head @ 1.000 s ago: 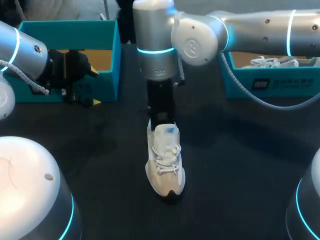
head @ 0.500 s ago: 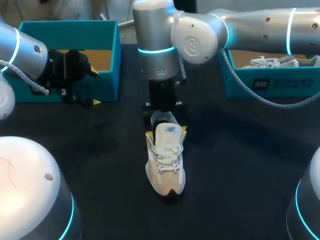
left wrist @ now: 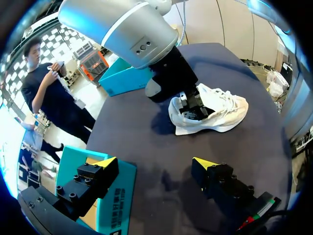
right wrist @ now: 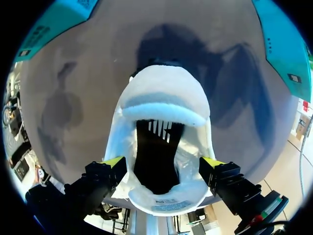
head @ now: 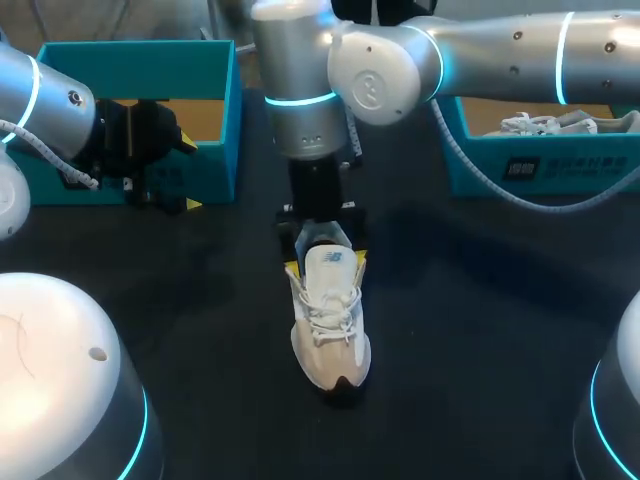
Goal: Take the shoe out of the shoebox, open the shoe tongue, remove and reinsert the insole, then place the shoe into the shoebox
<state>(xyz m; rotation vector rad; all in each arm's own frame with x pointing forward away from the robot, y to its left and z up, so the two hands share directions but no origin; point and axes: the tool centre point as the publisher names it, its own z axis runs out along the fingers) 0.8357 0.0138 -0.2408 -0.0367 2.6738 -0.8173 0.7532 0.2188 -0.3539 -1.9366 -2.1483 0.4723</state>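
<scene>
A white shoe [head: 328, 325] stands on the dark table [head: 480, 330], out in the middle and not in any box. Its dark toe points at the near edge of the table and its heel points away. The white laces [head: 331, 308] are done up across the top, and the tongue [head: 335, 262] sticks up behind them. The right arm [head: 480, 55] comes in from the right side and reaches past the middle, then bends straight down over the heel. The right gripper [head: 326, 264] is spread wide, with one yellow tip on each side of the heel end, just beside the shoe. From the right wrist view, the right gripper [right wrist: 162, 161] looks down into the shoe [right wrist: 164, 122]. The hole where a foot goes is dark inside, and the tongue [right wrist: 164, 95] is a fat white hump ahead of it. The two fingers stand close to the shoe's sides and do not look like they squeeze it. The left gripper [head: 190, 176] is well away from the shoe, by the front wall of the left shoebox [head: 130, 60], which is teal. It is spread open too and holds nothing. In the left wrist view, the left gripper [left wrist: 155, 162] has one finger over the left shoebox [left wrist: 115, 196] and the other over the bare table, with the shoe [left wrist: 215, 112] far ahead of it. The right shoebox [head: 540, 165] sits at the far right of the table, and a second shoe [head: 545, 123] lies inside it.
</scene>
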